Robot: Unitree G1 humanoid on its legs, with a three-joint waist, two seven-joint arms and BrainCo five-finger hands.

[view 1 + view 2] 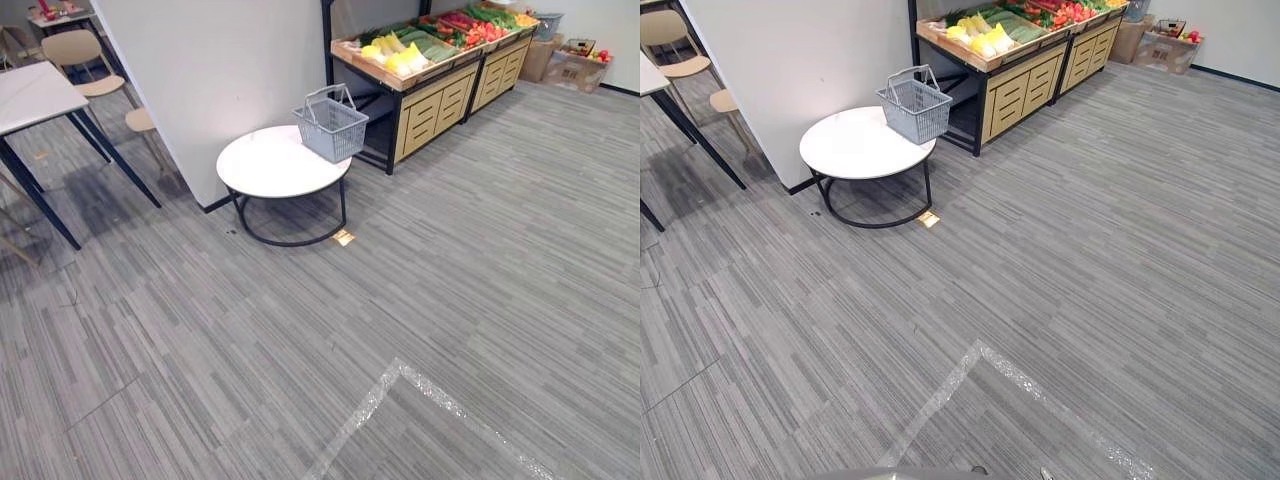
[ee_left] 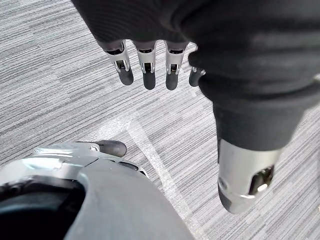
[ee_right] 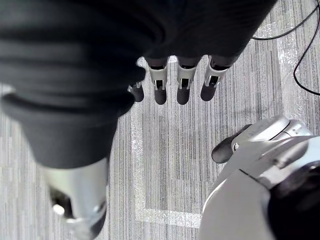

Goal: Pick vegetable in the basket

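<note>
Grey flooring (image 1: 450,300) is stretching toward the tabletop (image 1: 265,165) bearing the basket (image 1: 330,125), vegetables (image 1: 400,55) beyond; our left hand (image 2: 148,62) and right hand (image 3: 182,77) are hanging slack, empty.

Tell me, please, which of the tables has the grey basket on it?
The low round white table by the wall: the grey basket stands at its edge toward the vegetable stand. The rectangular table on the left shows no basket.
</note>
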